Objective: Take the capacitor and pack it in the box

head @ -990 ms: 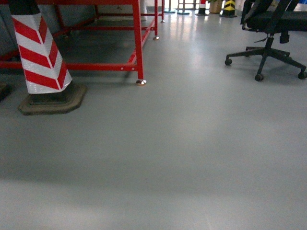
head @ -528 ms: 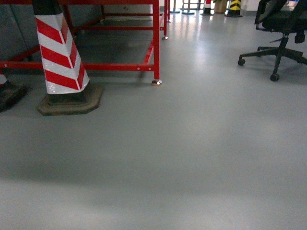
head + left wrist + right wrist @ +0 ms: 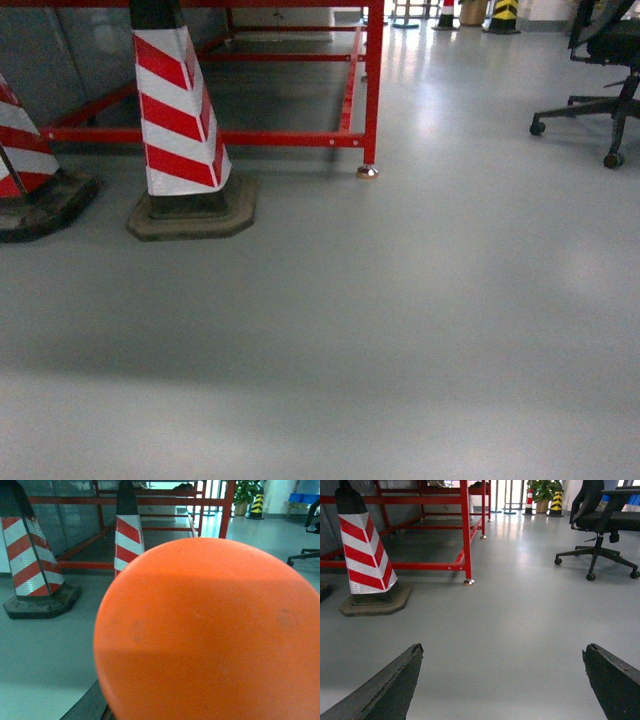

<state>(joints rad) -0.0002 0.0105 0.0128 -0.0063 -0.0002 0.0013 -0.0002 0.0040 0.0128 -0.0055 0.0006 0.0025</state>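
Note:
In the left wrist view a big round orange capacitor (image 3: 210,630) fills most of the frame, right up against the camera. Only one dark finger (image 3: 92,705) of my left gripper shows, at the capacitor's lower left edge; the jaws close round it and the rest of the gripper is hidden behind it. In the right wrist view my right gripper (image 3: 503,649) is open over bare grey floor, its two dark fingers far apart with nothing between them. The box is out of view. Neither gripper shows in the head view.
A red and white striped cone (image 3: 180,120) on a dark base stands ahead left, with a second cone (image 3: 25,165) at the left edge. Behind them is a red steel frame (image 3: 372,90). A black office chair (image 3: 610,90) is at the far right.
The head view has swung left: the cone, red frame and chair have all slid right in the picture, and a second cone has come in at the left edge.

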